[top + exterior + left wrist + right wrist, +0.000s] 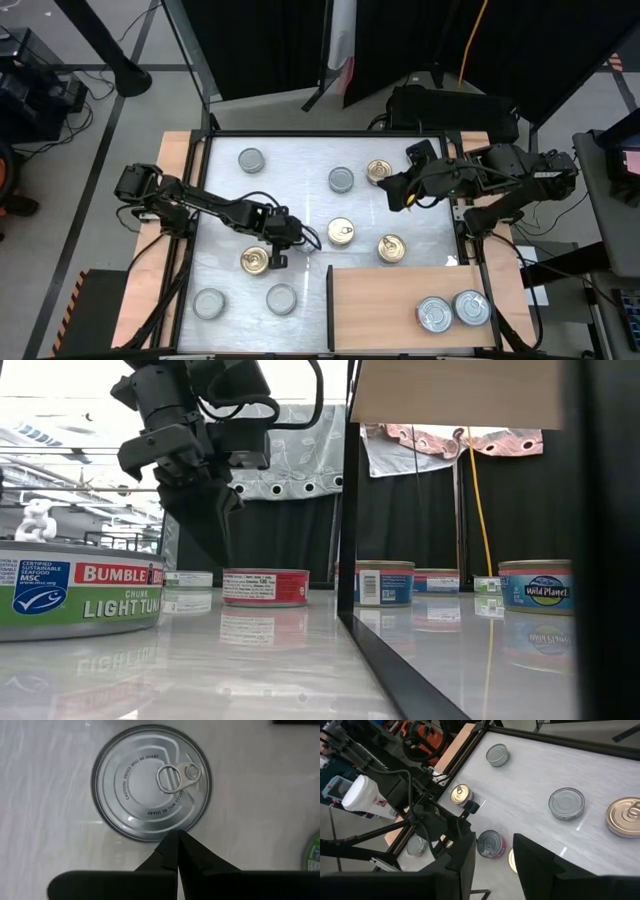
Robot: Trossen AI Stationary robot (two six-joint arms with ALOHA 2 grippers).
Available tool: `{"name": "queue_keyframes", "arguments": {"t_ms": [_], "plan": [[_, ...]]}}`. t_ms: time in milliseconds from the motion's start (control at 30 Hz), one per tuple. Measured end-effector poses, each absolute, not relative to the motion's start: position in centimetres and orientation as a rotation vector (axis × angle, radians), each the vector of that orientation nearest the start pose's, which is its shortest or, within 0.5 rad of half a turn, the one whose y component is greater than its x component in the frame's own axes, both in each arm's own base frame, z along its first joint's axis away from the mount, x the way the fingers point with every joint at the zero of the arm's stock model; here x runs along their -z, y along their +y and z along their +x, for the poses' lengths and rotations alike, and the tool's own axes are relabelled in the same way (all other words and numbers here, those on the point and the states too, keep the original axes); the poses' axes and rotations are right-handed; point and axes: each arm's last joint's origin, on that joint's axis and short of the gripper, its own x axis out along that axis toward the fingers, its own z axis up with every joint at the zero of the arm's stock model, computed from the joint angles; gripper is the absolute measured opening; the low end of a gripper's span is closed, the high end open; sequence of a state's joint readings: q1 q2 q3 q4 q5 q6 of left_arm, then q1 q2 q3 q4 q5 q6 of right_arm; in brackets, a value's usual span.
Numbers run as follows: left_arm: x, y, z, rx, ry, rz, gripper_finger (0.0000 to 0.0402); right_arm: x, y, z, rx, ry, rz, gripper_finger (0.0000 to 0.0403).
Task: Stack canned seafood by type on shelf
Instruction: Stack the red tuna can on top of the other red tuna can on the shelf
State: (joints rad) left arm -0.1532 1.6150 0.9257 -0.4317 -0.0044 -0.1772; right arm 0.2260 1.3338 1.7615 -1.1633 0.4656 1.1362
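The shelf (pixel 380 305) is a light-brown board at the table's near right, and two silver-topped tins (pixel 452 310) stand on it. Gold pull-ring tins (pixel 341 232) and silver tins (pixel 250 159) stand scattered on the white tabletop. My left gripper (pixel 177 835) is shut. It points down at the rim of a silver pull-ring tin (pixel 255 261) (pixel 150 780), which shows with a red side in the low view (pixel 265 587). My right gripper (pixel 492 865) is open and hangs in the air near the far gold tin (pixel 378 171), touching nothing. My left gripper has its shut fingertips (pixel 170 847) at the pull-ring tin's rim (pixel 165 836), coming from above and pointing down. The tin stands flat on the table. I cannot tell whether the tips touch the rim or hang just above it.
Two more silver tins (pixel 209 303) (pixel 281 298) stand by the near edge, left of the shelf. A gold tin (pixel 391 247) sits just beyond the shelf's far edge. A black frame (pixel 330 310) borders the shelf's left side. Wooden strips (pixel 170 170) flank the table.
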Motion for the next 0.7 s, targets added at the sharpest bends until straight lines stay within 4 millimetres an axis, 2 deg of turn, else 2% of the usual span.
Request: {"name": "queue_keyframes", "arguments": {"t_ms": [467,567,700], "plan": [[-15.9,-4.6,29.9,0.028,1.183,-0.066,0.0,-45.3,3.8,22.3,0.58,0.478,0.828,0.0123],[-15.2,-4.6,29.5,0.014,1.242,-0.077,0.0,-45.3,3.8,22.3,0.566,0.489,0.834,0.0123],[-16.5,-4.6,29.4,-0.004,1.194,-0.125,0.0,-45.3,3.9,22.3,0.559,0.496,0.83,0.0123]]}}
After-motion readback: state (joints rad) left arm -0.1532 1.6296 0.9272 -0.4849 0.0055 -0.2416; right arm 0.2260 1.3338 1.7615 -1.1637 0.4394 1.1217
